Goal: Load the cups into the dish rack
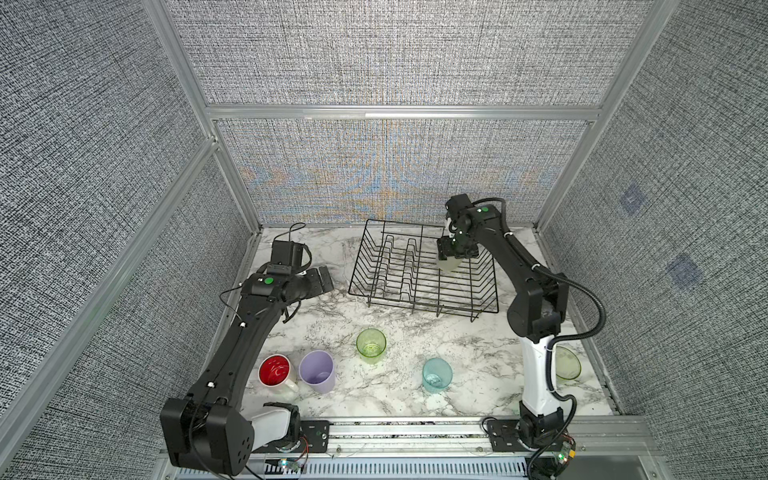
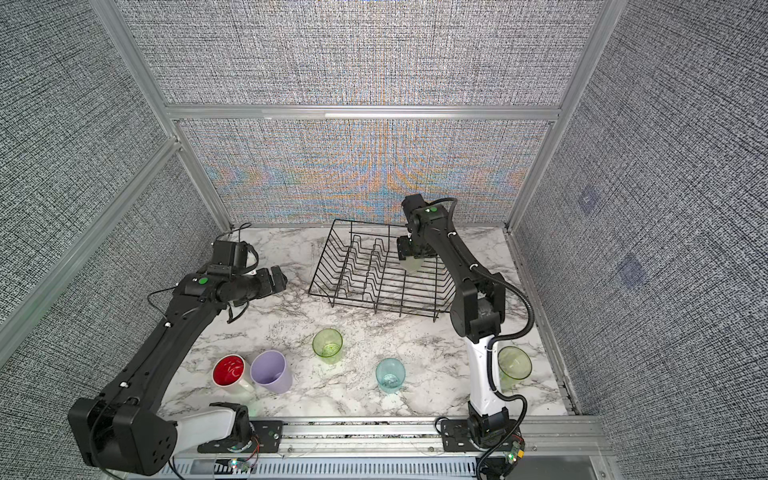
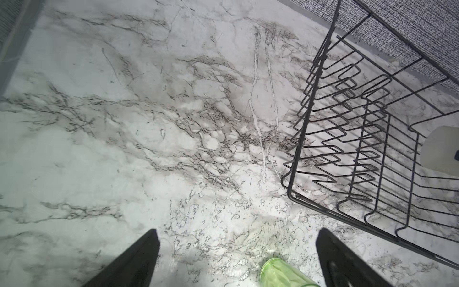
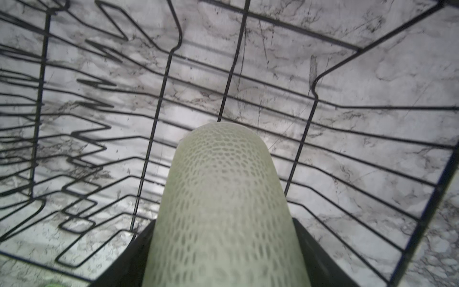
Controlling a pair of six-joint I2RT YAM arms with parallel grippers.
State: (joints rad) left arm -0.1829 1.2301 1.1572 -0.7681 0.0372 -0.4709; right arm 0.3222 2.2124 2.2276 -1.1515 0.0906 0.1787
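- The rack point(image 1: 399, 270), at 12 o'clock on the table point(image 1: 415, 332), is holding no released cup, so loading appears to be just beginning.
- The right hand point(image 1: 453, 251) is gripping a pale tumbler point(image 4: 223, 198), jaws half closed on it, within the rack's 3 o'clock bay.
- The left hand point(image 1: 320, 280) is hanging wide open and empty at 10 o'clock.
- Count: one rack, six cups. Five are waiting on the table:
  - the mug point(image 1: 276, 371) and the lavender cup point(image 1: 318, 372) at 7 o'clock
  - the green tumbler point(image 1: 371, 345) at centre
  - the teal tumbler point(image 1: 436, 374) at 6 o'clock
  - the second green tumbler point(image 1: 567, 363) at 4 o'clock

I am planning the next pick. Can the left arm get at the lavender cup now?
Probably yes. The left gripper is open and empty, and the lavender cup stands upright near that arm with nothing above it. Only the mug stands close beside it, on one side.
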